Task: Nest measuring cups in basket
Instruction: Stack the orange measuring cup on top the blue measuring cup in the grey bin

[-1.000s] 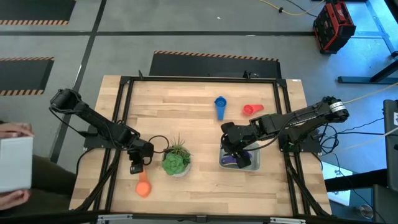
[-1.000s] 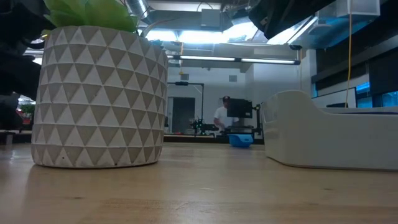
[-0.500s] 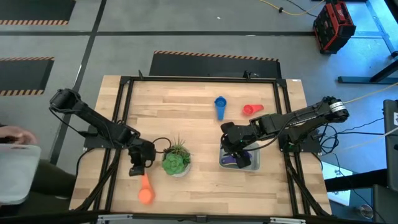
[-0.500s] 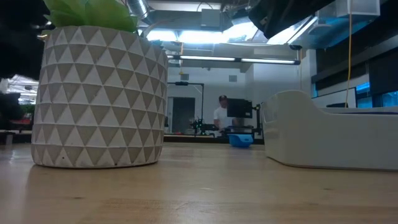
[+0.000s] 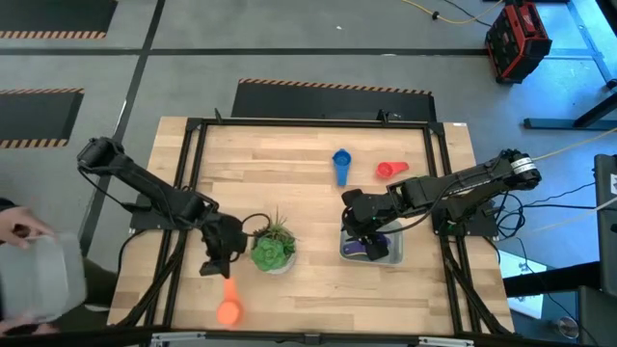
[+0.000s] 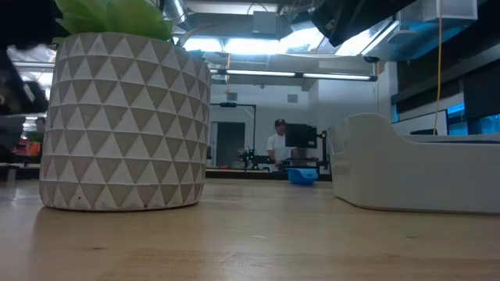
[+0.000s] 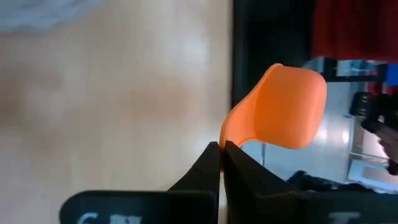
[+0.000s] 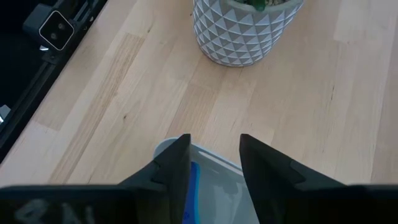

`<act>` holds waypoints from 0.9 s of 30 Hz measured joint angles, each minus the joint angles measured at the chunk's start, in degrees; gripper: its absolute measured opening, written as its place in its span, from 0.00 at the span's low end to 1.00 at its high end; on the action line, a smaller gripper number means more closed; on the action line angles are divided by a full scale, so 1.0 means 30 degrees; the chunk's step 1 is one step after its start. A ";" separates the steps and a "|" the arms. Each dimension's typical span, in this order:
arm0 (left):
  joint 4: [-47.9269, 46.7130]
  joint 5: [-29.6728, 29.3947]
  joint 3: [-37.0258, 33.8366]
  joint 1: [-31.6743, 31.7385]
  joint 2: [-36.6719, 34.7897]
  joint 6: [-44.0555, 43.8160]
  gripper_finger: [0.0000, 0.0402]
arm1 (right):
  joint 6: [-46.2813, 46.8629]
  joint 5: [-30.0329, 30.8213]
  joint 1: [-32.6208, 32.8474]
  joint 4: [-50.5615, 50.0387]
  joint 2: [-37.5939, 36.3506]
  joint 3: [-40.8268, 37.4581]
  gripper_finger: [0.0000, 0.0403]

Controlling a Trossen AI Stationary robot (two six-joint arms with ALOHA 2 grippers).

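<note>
My left gripper (image 5: 220, 273), left of the green potted plant (image 5: 273, 248), is shut on the orange measuring cup (image 5: 228, 309), whose bowl points at the table's near edge. My right gripper (image 5: 371, 238) is open over the translucent basket (image 5: 390, 256), which holds a purple and blue cup (image 5: 359, 248). In the right wrist view the open fingers (image 8: 214, 155) stand above the basket's rim (image 8: 163, 147). A blue cup (image 5: 340, 164) and a red cup (image 5: 389, 171) lie on the table at the far side. My left gripper pinches the orange cup's handle (image 7: 231, 138) between its two fingertips, near the handle's free end. The fingers lie along the handle and point toward the table's near edge. The bowl (image 7: 287, 106) sticks out beyond the fingertips.
The plant in its white patterned pot (image 6: 125, 117) stands between the two grippers. The basket (image 6: 422, 168) shows at the right in the low view. A person at the table's left edge holds a translucent box (image 5: 34, 280). The black frame rail runs along the table edges.
My left gripper has turned a little and carried the orange cup toward the table's near edge, still shut on its handle. The person at the left has moved the translucent box toward the near side.
</note>
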 joint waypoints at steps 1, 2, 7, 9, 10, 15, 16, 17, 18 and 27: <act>0.0016 0.0008 0.0381 0.0004 0.0000 0.0004 0.00 | 0.0000 0.0000 0.0000 0.0001 0.0000 0.0000 0.35; 0.0118 -0.0009 0.0760 0.0006 0.0000 0.0006 0.00 | 0.0000 0.0000 0.0000 0.0007 0.0000 0.0000 0.35; 0.1306 -0.0716 0.2599 0.0006 -0.0007 0.0006 0.00 | 0.0001 0.0000 0.0000 0.0009 0.0000 0.0000 0.35; 0.1476 -0.1632 0.3300 0.0020 -0.0007 0.0106 0.00 | 0.0000 0.0000 -0.0007 0.0022 0.0000 0.0000 0.35; 0.1624 -0.2093 0.3632 0.0021 -0.0007 0.0291 0.00 | 0.0046 -0.0007 -0.0001 0.0028 0.0000 0.0000 0.35; 0.1972 -0.4829 0.5157 0.0021 -0.0007 0.2422 0.00 | 0.1504 -0.0002 -0.0005 0.0476 0.0000 0.0000 0.35; 0.1969 -0.5629 0.5390 0.0021 -0.0007 0.3096 0.00 | 0.1596 -0.0001 -0.0001 0.0600 0.0000 0.0000 0.35; 0.1999 -0.6369 0.5598 0.0021 -0.0007 0.3778 0.00 | 0.1596 -0.0007 0.0000 0.0772 -0.0015 0.0007 0.35; 0.1998 -0.7092 0.5787 0.0026 -0.0007 0.4526 0.00 | 0.1553 -0.0022 -0.0007 0.0767 -0.0044 0.0085 0.35; 0.2938 -1.1953 0.6441 0.0138 -0.0007 1.1441 0.00 | 0.0656 -0.0007 -0.0296 -0.2861 -0.0708 0.3301 0.35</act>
